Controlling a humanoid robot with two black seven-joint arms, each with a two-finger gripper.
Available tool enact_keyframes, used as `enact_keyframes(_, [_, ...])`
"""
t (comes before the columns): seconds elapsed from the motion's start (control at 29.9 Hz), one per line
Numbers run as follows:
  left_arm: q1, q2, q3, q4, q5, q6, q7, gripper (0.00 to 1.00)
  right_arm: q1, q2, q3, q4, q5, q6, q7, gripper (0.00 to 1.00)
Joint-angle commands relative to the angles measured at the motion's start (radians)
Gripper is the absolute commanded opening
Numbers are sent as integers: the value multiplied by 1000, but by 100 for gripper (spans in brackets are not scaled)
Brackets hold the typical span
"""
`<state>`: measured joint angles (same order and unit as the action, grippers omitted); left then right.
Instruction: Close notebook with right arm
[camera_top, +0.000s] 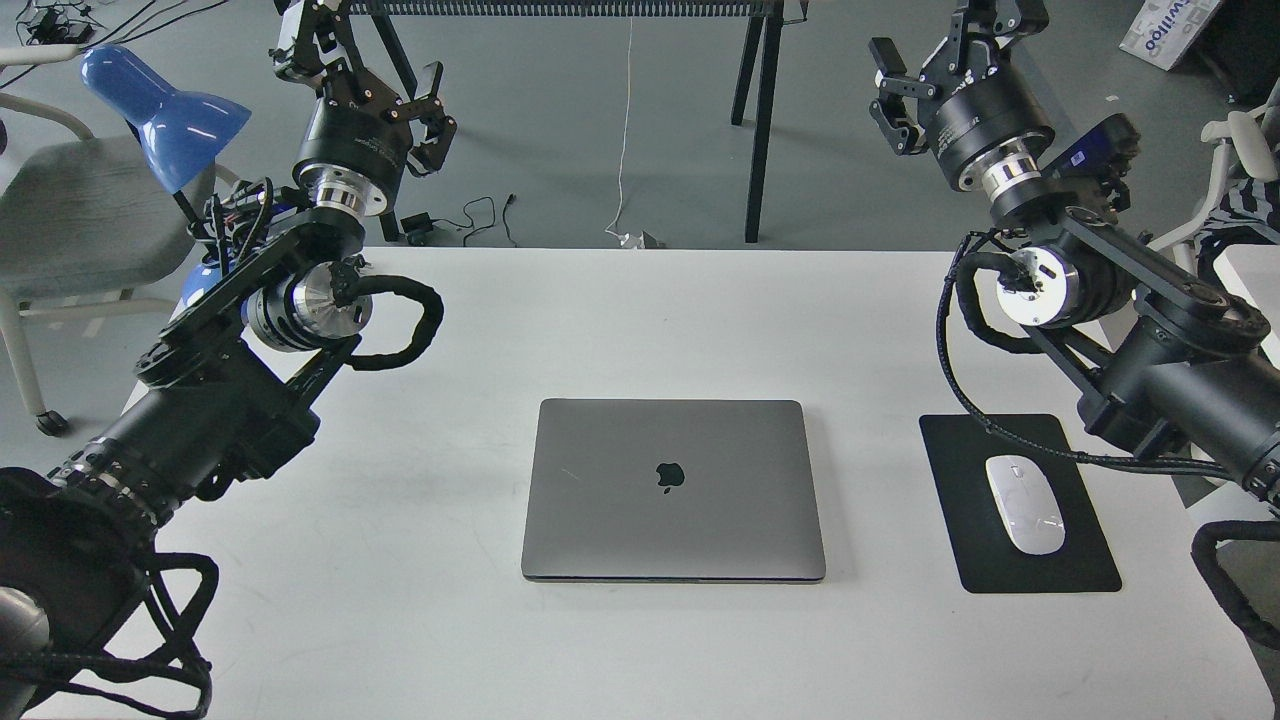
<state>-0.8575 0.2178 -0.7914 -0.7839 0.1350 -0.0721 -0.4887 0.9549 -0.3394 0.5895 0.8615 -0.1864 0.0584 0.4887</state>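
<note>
The notebook (673, 489) is being seen flat and fully shut at the tabletop (640, 330) centre, lid w/ apple logo up, nothing touching it. The right arm (1130, 330) is being held raised at the far right, its hand (930, 75) well apart from the notebook, fingers looking spread and empty. The left hand (375, 75) is being held high at the far left, likewise looking open w/ nothing in it. Task is being judged as already done. Risks from here: if the right arm is being lowered or swung toward the centre w/o care, its dangling braided cable could be dragged over the mouse (1024, 504) and mouse pad (1018, 503) just beneath it, shifting them; a needless press on the lid could be scuffing or nudging the notebook.
</note>
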Motion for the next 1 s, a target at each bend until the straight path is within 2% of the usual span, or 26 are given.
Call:
enact_keyframes(0.0, [0,0,0,0,0,0,0,100,-1,2,0,-1,1,-2,0,100])
enact_keyframes(0.2, [0,0,0,0,0,0,0,100,-1,2,13,1,2,-14,0,100])
enact_keyframes(0.54, [0,0,1,0,0,0,0,100,-39,43,167,1,7,-49,0,100])
enact_keyframes(0.97, [0,0,1,0,0,0,0,100,-64,65,176,1,8,-61,0,100])
